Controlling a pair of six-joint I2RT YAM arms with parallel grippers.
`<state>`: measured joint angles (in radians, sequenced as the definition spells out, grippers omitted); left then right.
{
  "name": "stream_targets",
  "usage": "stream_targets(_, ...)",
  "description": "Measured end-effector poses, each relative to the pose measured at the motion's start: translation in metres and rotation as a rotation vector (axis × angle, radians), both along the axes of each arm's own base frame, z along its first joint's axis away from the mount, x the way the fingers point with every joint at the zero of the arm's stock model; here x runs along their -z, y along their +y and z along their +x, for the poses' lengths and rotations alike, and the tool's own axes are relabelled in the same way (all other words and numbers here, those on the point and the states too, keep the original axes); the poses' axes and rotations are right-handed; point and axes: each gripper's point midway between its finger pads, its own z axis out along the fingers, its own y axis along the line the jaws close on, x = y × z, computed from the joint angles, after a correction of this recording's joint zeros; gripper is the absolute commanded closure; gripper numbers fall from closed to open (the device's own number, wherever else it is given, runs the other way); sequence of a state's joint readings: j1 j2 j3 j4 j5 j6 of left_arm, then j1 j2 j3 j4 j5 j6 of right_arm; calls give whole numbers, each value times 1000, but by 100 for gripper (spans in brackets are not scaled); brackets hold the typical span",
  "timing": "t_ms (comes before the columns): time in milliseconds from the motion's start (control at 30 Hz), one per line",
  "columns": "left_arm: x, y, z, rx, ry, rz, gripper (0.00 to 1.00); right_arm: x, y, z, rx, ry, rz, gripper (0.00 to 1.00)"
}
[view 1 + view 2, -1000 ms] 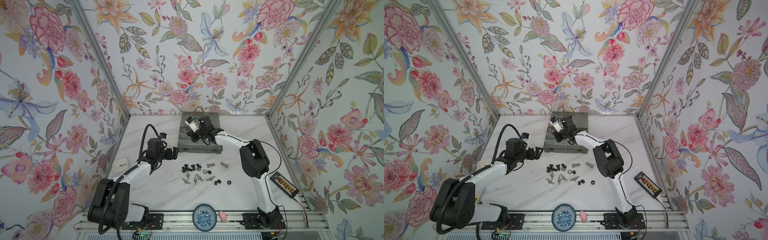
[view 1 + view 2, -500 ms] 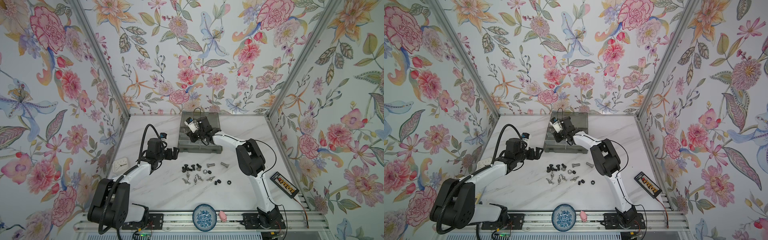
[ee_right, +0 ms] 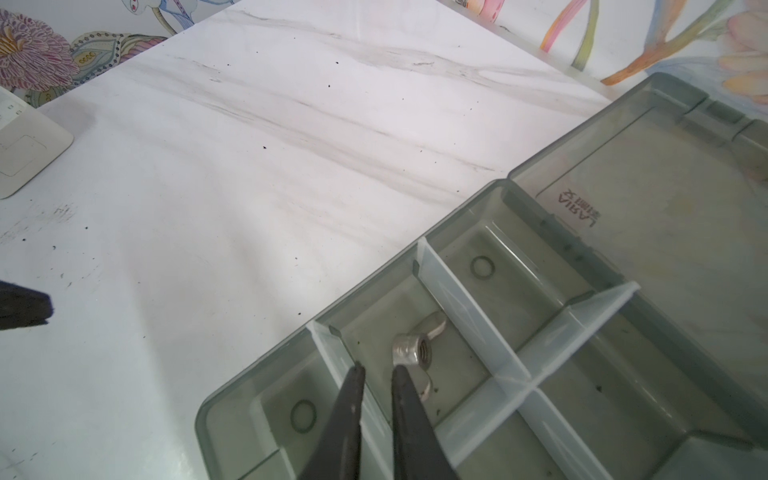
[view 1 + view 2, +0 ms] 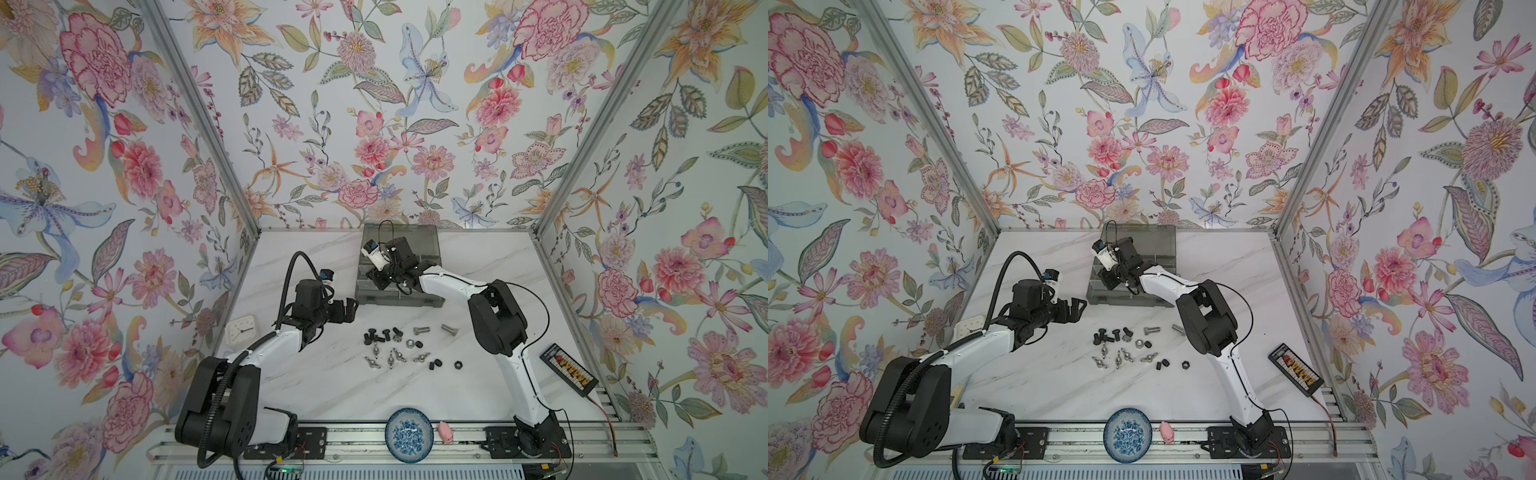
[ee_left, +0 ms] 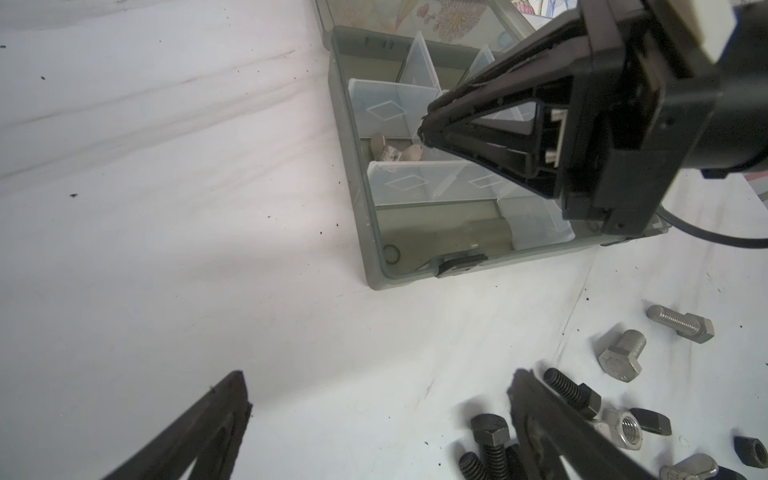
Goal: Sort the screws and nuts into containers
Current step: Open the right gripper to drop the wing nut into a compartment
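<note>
The grey organizer box [image 4: 399, 300] lies open at the back of the table, also in the other top view [image 4: 1129, 302]. My right gripper [image 3: 378, 368] hangs over its left compartments [image 3: 374, 291], jaws a narrow gap apart with nothing between them. A silver wing nut [image 3: 413, 353] lies on that compartment's floor just past the fingertips. Loose black screws [image 4: 374, 334], silver screws [image 4: 419, 330], wing nuts [image 4: 390, 357] and black hex nuts [image 4: 434, 365] are scattered mid-table. My left gripper [image 4: 351, 309] stands wide open and empty, just left of the pile [image 5: 379, 376].
A blue-and-white bowl [image 4: 409, 434] and a small pink object [image 4: 446, 431] sit at the front edge. A white square clock [image 4: 241, 332] lies by the left wall. A black button panel with a cable [image 4: 569, 370] lies at the right.
The right arm's elbow has drawn in slightly while its gripper stayed over the box. The left arm has not moved.
</note>
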<state>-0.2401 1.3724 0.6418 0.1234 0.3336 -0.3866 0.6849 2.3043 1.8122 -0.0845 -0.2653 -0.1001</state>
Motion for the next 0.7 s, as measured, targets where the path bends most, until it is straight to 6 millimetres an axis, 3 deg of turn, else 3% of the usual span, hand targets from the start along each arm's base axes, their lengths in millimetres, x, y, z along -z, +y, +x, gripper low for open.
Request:
stream_targets(267, -4, 0, 0, -3, -10, -6, 1, 0, -2, 1, 8, -6, -7, 72)
stream_targets(433, -9, -1, -4, -11, -13, -25, 1, -4, -10, -9, 5, 1, -18, 67)
stream_targets(533, -6, -7, -10, -1, 9, -29, 1, -18, -21, -21, 1, 3, -14, 63)
stream_targets(700, 1, -33, -29, 72, 48, -18, 1, -56, -42, -43, -11, -15, 23, 60)
